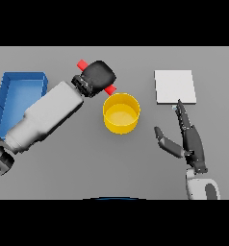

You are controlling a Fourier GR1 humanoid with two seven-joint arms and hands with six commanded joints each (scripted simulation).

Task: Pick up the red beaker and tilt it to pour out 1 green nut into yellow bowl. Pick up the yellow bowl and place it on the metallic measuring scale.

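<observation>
Left hand [98,77], our fingers curled round the red beaker [110,89], holds it tilted lengthwise, mouth just over the yellow bowl's [121,126] far rim.

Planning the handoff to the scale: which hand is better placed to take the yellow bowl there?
Right. The right hand is open and free to the right of the yellow bowl, in front of the scale; the left hand is shut on the red beaker.
</observation>
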